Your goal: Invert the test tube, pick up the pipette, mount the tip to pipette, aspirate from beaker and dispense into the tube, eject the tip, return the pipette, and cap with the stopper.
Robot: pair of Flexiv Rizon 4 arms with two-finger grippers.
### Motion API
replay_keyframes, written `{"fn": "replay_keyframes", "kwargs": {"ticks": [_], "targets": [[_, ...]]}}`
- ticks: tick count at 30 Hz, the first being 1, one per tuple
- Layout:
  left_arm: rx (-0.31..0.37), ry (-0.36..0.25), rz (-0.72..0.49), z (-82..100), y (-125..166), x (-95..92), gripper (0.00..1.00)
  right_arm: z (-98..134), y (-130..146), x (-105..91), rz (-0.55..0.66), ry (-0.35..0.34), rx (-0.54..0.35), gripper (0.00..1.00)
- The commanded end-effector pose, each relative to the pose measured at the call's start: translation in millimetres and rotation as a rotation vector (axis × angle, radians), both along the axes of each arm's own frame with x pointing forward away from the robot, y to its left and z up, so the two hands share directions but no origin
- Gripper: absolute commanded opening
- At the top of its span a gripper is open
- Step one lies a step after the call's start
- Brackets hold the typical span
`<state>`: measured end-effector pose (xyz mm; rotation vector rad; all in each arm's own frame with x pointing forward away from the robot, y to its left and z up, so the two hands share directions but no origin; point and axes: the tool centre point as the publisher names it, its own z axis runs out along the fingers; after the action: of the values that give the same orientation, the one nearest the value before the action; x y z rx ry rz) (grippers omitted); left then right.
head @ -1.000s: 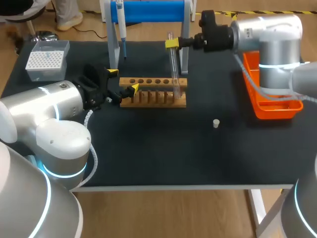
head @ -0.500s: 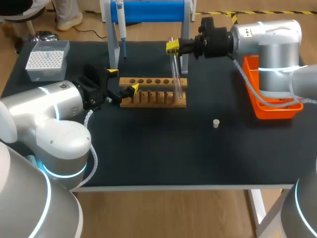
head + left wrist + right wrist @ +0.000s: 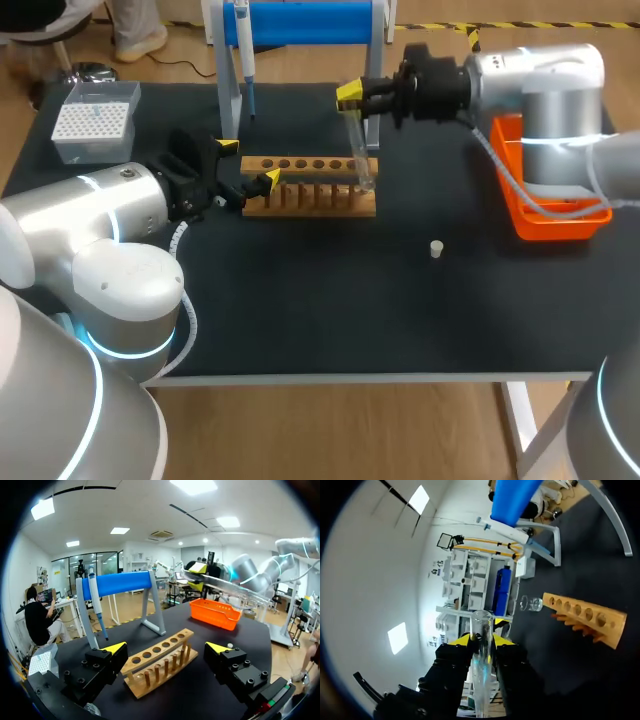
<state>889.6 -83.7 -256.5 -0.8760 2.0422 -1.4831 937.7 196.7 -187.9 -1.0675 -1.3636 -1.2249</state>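
You are in step 1, the inversion, and by my reading it is not finished. Your right end effector (image 3: 350, 95) is closed on the test tube (image 3: 358, 150), with both fingers pinching it near its upper end. The tube slants down from the fingers, its lower end at the right end of the wooden rack (image 3: 310, 186). I cannot tell whether that end touches the rack or hangs just clear of it.

Your left end effector (image 3: 248, 163) is wide open and holds nothing. The rack stands below and ahead of its 2 fingers, not gripped.

None of the later steps looks started. The pipette (image 3: 243, 50) hangs on the blue stand (image 3: 300, 20), beyond the left end effector. The tip box (image 3: 93, 120) sits well apart from that end effector, on its outer side. What looks like the beaker (image 3: 532, 603) stands past the rack's far end from the right end effector. The stopper (image 3: 436, 249) lies alone on the bench (image 3: 300, 310), well apart from both end effectors.
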Motion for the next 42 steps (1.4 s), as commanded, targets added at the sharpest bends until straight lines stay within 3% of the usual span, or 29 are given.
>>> {"fn": "replay_keyframes", "kwargs": {"ticks": [1,4,7,14,22,42], "targets": [[-0.007,-0.005,-0.004,-2.0,1.2,0.4,1.0,-4.7,-0.5,5.3,0.012,0.033,-0.002,0.0],[-0.007,-0.005,-0.004,-2.0,1.2,0.4,1.0,-7.0,-0.2,8.2,0.018,0.099,-0.005,0.0],[-0.007,-0.005,-0.004,-2.0,1.2,0.4,1.0,-8.2,0.1,10.1,0.016,0.121,-0.008,0.0],[-0.007,-0.005,-0.004,-2.0,1.2,0.4,1.0,-9.0,1.0,10.4,0.021,0.094,-0.005,0.0],[-0.007,-0.005,-0.004,-2.0,1.2,0.4,1.0,-9.6,1.4,9.9,0.021,0.132,0.0,0.0],[-0.007,-0.005,-0.004,-2.0,1.2,0.4,1.0,-8.4,1.3,10.4,0.003,0.121,0.009,0.0]]}}
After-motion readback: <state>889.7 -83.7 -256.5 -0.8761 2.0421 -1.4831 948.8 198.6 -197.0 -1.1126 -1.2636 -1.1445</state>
